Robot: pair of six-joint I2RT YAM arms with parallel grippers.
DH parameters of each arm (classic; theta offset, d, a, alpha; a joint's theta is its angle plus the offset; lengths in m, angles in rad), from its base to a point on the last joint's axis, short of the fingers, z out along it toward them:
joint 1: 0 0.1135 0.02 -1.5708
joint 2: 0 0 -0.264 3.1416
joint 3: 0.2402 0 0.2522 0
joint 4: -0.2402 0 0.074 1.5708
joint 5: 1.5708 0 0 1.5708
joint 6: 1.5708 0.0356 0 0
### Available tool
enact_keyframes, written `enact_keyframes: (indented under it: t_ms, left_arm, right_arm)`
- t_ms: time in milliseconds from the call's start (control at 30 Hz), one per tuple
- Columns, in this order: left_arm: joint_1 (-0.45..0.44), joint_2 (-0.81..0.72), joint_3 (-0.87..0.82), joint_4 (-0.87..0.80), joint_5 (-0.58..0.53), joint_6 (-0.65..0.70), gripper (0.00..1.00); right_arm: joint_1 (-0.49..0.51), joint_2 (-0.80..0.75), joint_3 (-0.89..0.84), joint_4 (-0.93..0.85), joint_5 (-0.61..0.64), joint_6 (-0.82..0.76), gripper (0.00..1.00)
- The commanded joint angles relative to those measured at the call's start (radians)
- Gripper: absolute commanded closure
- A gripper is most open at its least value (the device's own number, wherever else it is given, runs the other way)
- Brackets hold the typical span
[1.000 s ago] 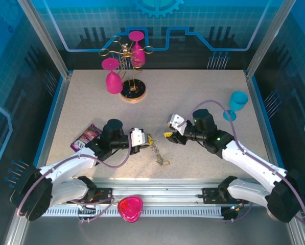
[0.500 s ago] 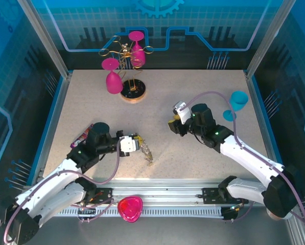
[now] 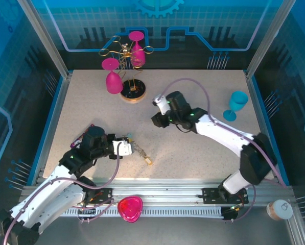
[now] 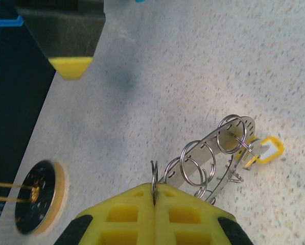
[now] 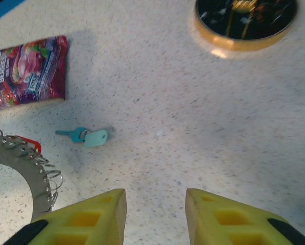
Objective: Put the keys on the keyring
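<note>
Currently, left pincer (image 4: 155, 200) is clamped on the keyring (image 4: 221, 143) by its edge — a thin hold that could slip. Right pincer (image 5: 156, 206) hovers part open over the tabletop (image 5: 218, 117); teal key (image 5: 86, 137) lies flat — hard to pinch.

Speckled beige tabletop (image 3: 193, 161) inside a blue enclosure.
Translucent blue wall panels (image 3: 213, 20) carry a grid and gear print; silver aluminium posts (image 3: 45, 38) frame them, with a slotted aluminium rail (image 3: 167, 196) along the near edge.
</note>
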Motion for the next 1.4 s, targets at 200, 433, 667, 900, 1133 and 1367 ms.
enact_keyframes:
  t_ms: [200, 433, 667, 900, 1133, 1367]
  left_arm:
    - [0.015, -0.127, 0.046, -0.158, -0.169, -0.019, 1.0]
    - [0.019, -0.187, 0.059, -0.271, -0.201, -0.029, 1.0]
    - [0.02, -0.216, 0.051, -0.289, -0.192, -0.029, 1.0]
    - [0.019, -0.244, 0.029, -0.282, -0.189, -0.03, 1.0]
    - [0.019, -0.257, 0.02, -0.275, -0.182, -0.04, 1.0]
    - [0.019, -0.257, 0.021, -0.271, -0.179, -0.041, 1.0]
  right_arm:
    - [0.123, 0.354, 0.306, -0.115, 0.065, 0.256, 0.54]
    - [0.169, 0.55, 0.481, -0.153, 0.051, 0.321, 0.46]
    - [0.202, 0.663, 0.584, -0.238, 0.113, 0.397, 0.38]
    - [0.242, 0.728, 0.638, -0.305, 0.189, 0.452, 0.35]
    - [0.254, 0.789, 0.692, -0.327, 0.185, 0.481, 0.43]
    - [0.259, 0.795, 0.7, -0.329, 0.168, 0.502, 0.6]
